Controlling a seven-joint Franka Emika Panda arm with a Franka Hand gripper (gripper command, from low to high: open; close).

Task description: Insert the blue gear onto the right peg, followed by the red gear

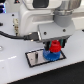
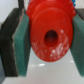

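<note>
Red gear [image 1: 53, 48] sits between the gripper [image 1: 54, 45] fingers, directly above the blue gear [image 1: 51, 55]. In the exterior view it hangs low over the plate, hub end up and wider body down, so its bore axis runs roughly vertical. Whether red already touches blue cannot be told at this resolution.

Wrist view: red gear [image 2: 50, 34] fills the centre, its dark centre hole facing the camera. Teal fingertip pads [image 2: 22, 44] press against its flanks, one on each side; the jaws are pinching the red gear, not spread free of it. The gripper's [image 2: 49, 36] black finger bodies show outside the pads.

Blue gear lies flat on the grey plate [image 1: 35, 58], toothed rim visible below and around the red one, disc face horizontal. It sits at the end of the plate toward the exterior view's right. The right peg is hidden by the two gears and the fingers, so whether blue is seated on it cannot be confirmed directly.

The plate is a black-rimmed rectangle, long axis running across the exterior view, slightly tilted. A small dark stub [image 1: 36, 59] stands on its bare half, toward the exterior view's left, well apart from the gears.

Plate rests on a white table [image 1: 20, 72]. The arm's white body [image 1: 37, 20] looms over it, with a black cable [image 1: 12, 35] coming in from the exterior view's left.
</note>
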